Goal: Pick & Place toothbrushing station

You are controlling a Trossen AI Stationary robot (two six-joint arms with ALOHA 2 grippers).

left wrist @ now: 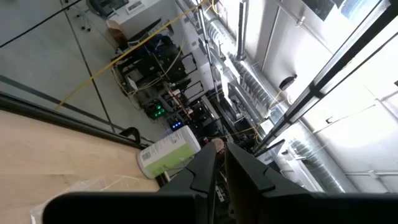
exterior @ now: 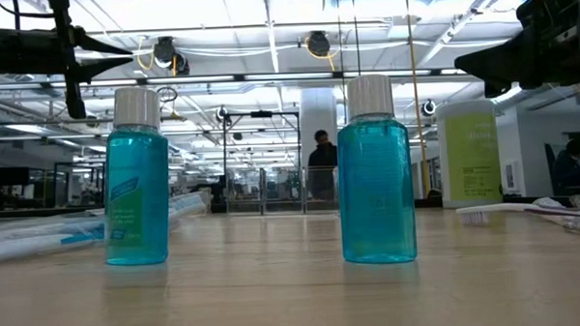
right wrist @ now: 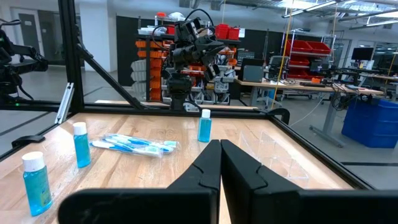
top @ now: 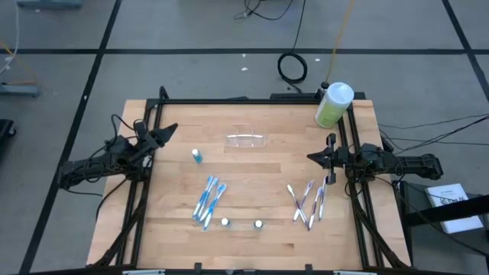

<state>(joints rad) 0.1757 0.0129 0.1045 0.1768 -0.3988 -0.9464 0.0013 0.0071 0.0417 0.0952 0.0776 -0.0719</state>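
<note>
At the table's left edge the left gripper (top: 170,130) hangs raised above the wood, its fingers drawn nearly together on nothing (its own wrist view shows the two tips almost touching, aimed up past the far edge); to its right a small blue bottle (top: 197,156) stands alone, and nearer the front lies a bundle of blue toothbrushes (top: 208,200) with two more blue bottles, one (top: 225,222) just beside the bundle's front end and the other (top: 259,224) a little farther right; the toothbrushing station (top: 246,140), a clear plastic tray, sits toward the back of the wooden table (top: 252,172) near the middle, apart from everything, and as far as I can tell it holds nothing; right of centre a second bundle of toothbrushes (top: 309,203), pink and white, lies fanned out; the right gripper (top: 315,157) hovers over the right side with its fingers pressed fully together and empty; a green bottle with a white cap (top: 331,103) stands at the back right corner. By my reading the task has barely begun: neither arm is near the tray or any item, nothing is gripped, and all picking and placing at the station is yet to be done.
</note>
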